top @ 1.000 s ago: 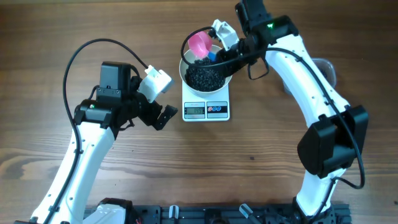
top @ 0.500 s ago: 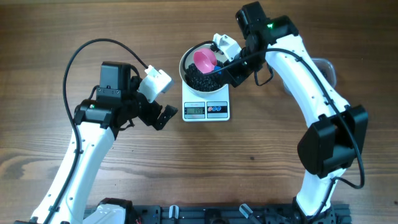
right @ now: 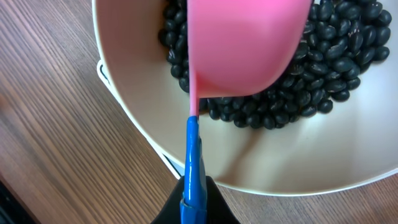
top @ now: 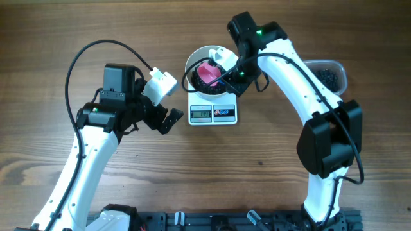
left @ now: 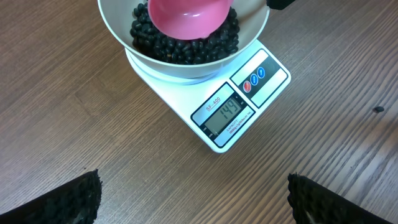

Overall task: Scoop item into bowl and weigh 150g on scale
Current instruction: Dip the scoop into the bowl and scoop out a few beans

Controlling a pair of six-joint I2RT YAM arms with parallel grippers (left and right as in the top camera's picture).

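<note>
Topping up the bowl (left: 118, 37) on the scale (top: 214, 113), display (left: 229, 116) reading 149.

Clamping the blue handle (right: 194, 155) of the pink scoop (top: 207, 69) in the right gripper (right: 194, 205), hanging its cup low over the black beans (left: 180, 50) heaped in the bowl atop the scale; touching them or not, impossible to tell. Holding the left gripper (top: 170, 120) spread wide and empty just beside the scale. Risking overshoot: tipping out more than a bean or two probably passing the target. Also risking a false reading by resting the scoop on the heap or rim, or scattering beans off the scale unweighed.
</note>
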